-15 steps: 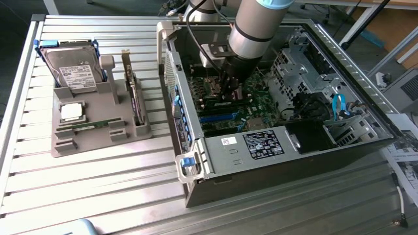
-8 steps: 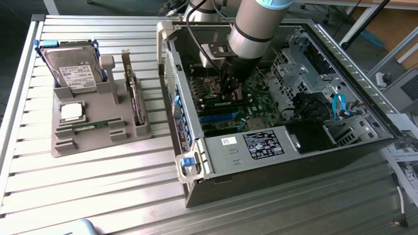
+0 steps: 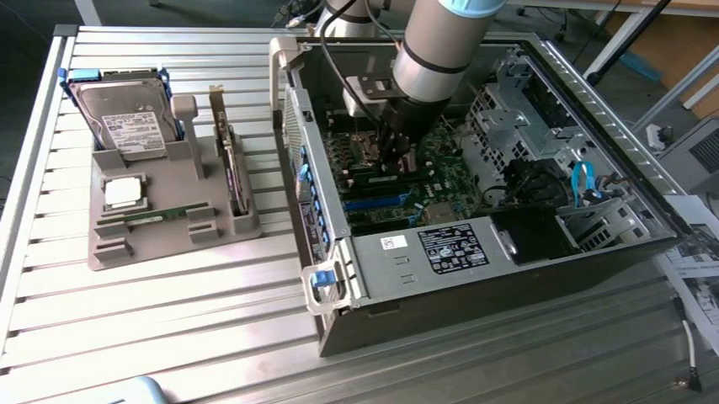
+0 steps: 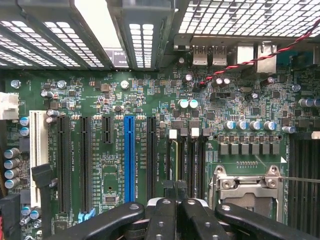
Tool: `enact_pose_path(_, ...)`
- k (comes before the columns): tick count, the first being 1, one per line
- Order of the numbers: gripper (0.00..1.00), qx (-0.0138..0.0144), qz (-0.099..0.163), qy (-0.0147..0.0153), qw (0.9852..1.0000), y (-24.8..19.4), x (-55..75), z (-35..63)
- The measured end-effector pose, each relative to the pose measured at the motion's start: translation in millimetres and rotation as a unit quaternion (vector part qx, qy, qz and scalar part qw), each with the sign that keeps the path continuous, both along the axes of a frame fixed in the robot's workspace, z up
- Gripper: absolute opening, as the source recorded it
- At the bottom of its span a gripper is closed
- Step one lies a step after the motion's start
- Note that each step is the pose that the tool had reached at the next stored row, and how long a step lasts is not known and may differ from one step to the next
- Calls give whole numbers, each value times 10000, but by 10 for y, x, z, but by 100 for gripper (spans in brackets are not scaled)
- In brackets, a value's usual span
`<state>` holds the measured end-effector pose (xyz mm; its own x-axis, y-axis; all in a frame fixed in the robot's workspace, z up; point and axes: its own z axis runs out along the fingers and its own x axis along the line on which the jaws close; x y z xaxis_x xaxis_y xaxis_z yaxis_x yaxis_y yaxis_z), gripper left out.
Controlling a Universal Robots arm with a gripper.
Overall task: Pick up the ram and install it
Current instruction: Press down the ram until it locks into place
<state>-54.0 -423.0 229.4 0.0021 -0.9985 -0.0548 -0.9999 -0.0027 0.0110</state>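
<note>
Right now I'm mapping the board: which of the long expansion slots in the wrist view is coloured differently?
The blue slot, standing between black slots; a white slot sits at the row's end.

A robotics lab or assembly workshop, to judge by the fittings. Ribbed aluminium worktop (image 3: 168, 320) carrying an opened desktop computer case (image 3: 472, 278) with bare motherboard (image 4: 150, 100). Grey moulded parts holder (image 3: 168, 227) on the exterior view's left, stocked with a hard drive (image 3: 124, 118) and other components. Industrial robot arm (image 3: 439, 50) reaching down into the case. Further benches and cabling at the far edge, loose papers (image 3: 696, 269) on the exterior view's right.
</note>
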Motion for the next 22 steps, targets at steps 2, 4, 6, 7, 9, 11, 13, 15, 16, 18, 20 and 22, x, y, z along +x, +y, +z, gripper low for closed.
enact_pose_path(2,11,0,0,0,10000,-1,0,-4)
enact_pose_path(4,11,-1,0,0,10000,-1,0,-6)
enact_pose_path(6,11,0,0,0,10000,-1,0,-7)
enact_pose_path(7,11,0,0,0,10000,-1,0,-8)
enact_pose_path(9,11,2,0,-1,10000,0,1,-2)
enact_pose_path(11,11,5,0,-3,10000,1,1,9)
enact_pose_path(13,11,6,1,-4,10000,1,1,32)
enact_pose_path(15,11,2,0,-1,10000,0,1,70)
enact_pose_path(16,11,1,0,-1,10000,0,1,88)
enact_pose_path(18,11,0,0,-1,10000,0,1,125)
enact_pose_path(20,11,0,0,-1,10000,0,1,163)
enact_pose_path(22,11,0,0,0,10000,-1,2,202)
